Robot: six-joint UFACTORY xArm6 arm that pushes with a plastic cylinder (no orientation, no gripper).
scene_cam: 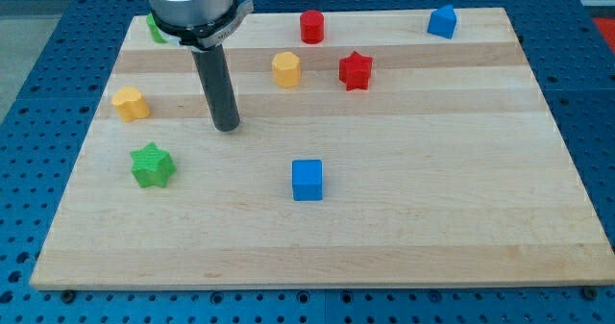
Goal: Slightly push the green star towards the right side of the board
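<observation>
Wooden board [404, 228]: pale planks, flat and smooth, resting on a blue perforated table [29, 122].

Rod: dark, upright, no jaws to open or close, holding nothing. My tip [227, 128] down on the board, above and to the right of the green star [152, 164], apart from it, touching no block.

Blue cube [307, 180]: near the view's bottom centre, well to the right of the star along the push line.

Green star: low at the view's left. Probably light, rigid plastic or wood, likely to slide easily on smooth wood; no grip possible, only a push. Best contact judged on the star's left face, near its middle, since a point or notch off-centre could make it spin or slip aside.

Elsewhere: red star [356, 70], yellow hexagonal block [286, 68], yellow block [130, 103] of unclear shape, red cylinder [311, 26], blue block [442, 21], and a green block [154, 28] mostly hidden behind the arm.
</observation>
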